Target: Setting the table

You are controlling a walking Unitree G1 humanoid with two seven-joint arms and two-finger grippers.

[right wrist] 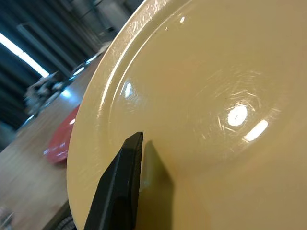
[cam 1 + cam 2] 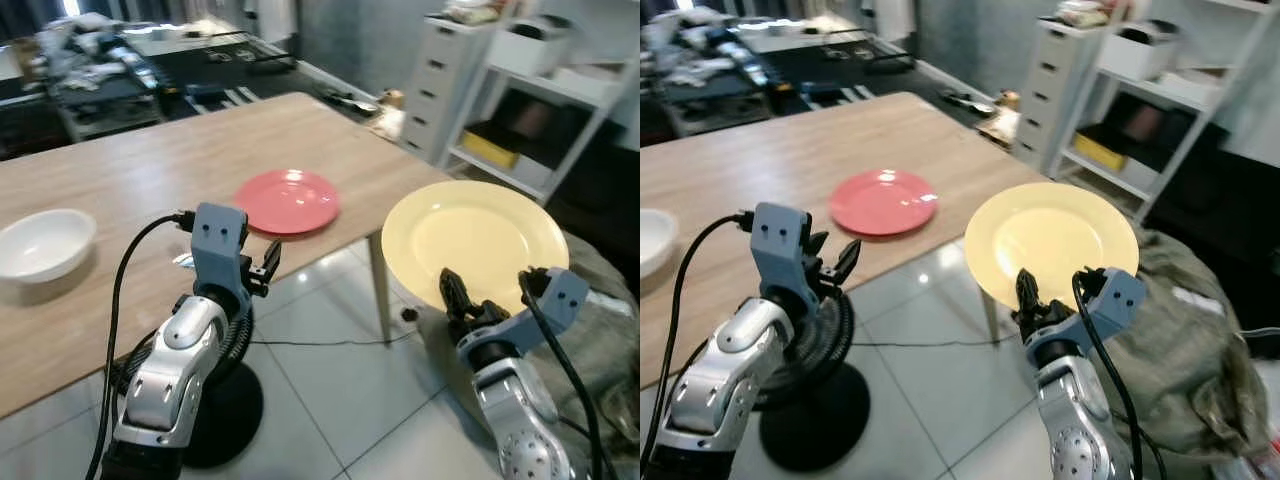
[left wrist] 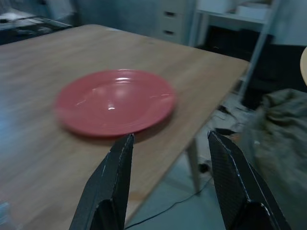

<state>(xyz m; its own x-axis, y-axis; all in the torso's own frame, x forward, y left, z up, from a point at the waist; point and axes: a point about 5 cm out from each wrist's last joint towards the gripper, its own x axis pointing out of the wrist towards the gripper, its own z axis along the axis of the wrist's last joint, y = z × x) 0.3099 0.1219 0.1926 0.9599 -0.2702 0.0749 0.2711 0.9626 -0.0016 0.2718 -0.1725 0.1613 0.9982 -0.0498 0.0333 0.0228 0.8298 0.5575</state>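
Yellow plate (image 2: 475,240) held in air off the table's (image 2: 130,180) corner, over tiled floor (image 2: 340,380); right gripper (image 2: 485,295) fingers clamped on its near rim. Red plate (image 2: 287,201) lies flat on table near the edge. Left gripper (image 3: 170,158) fingers spread, empty, just short of red plate. White bowl (image 2: 42,243) on table, well apart at left.

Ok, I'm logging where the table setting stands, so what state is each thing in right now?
Yellow plate: held up off the table by the right tool, tilted toward the camera.
Red plate: lying flat on the wooden table, near its edge.
White bowl: upright on the table, looks empty.
Right tool: shut on the yellow plate's lower rim.
Left tool: open, holding nothing, pointed at the red plate.
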